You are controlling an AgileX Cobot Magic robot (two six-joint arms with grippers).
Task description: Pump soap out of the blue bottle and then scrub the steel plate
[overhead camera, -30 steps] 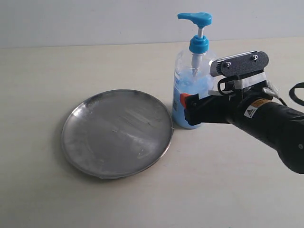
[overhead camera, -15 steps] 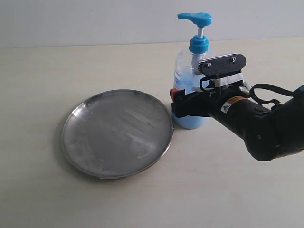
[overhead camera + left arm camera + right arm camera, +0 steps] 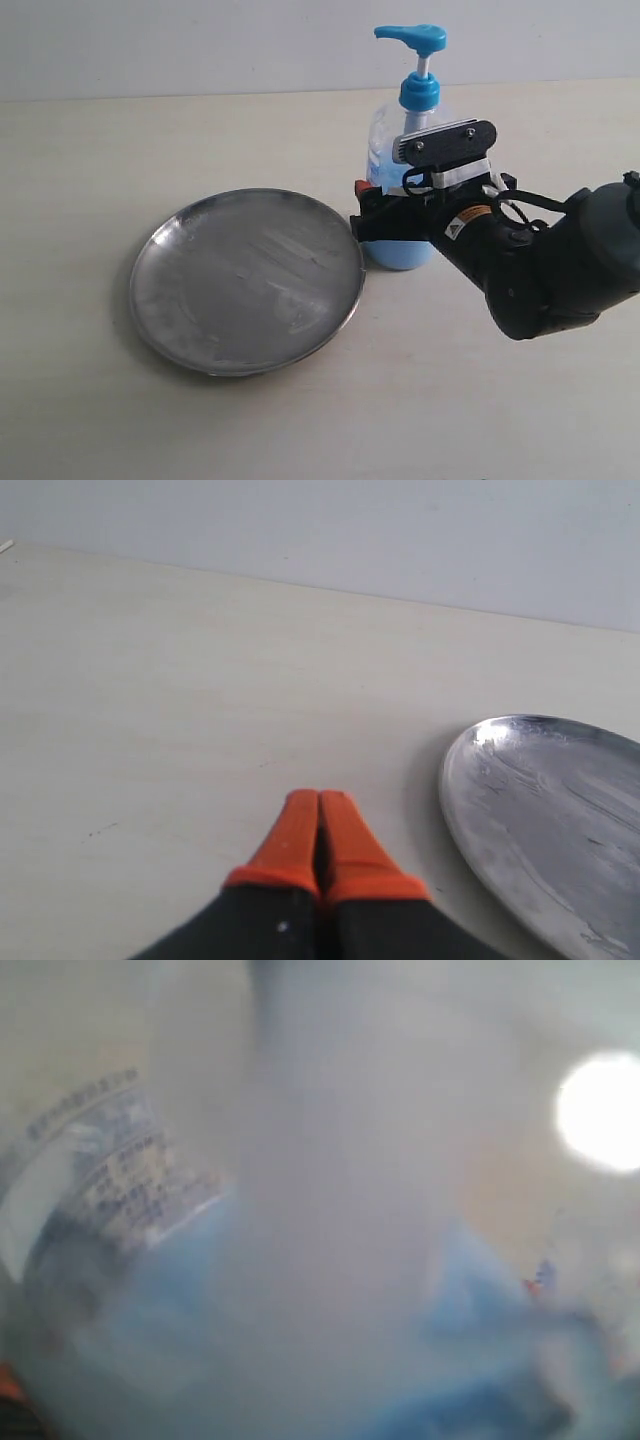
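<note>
Left gripper (image 3: 318,842): orange fingertips pressed together, well above the bare table (image 3: 150,700), beside the steel plate's (image 3: 247,282) rim. The plate lies flat, left of centre. The blue bottle (image 3: 398,256) stands upright just beside the plate's right edge. Right gripper (image 3: 364,208): fingers straddle the bottle's lower body; clamped or merely around it, cannot tell.

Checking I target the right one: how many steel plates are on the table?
1. The steel plate lies flat just left of the blue bottle in the exterior view; others could lie outside the frame.
</note>
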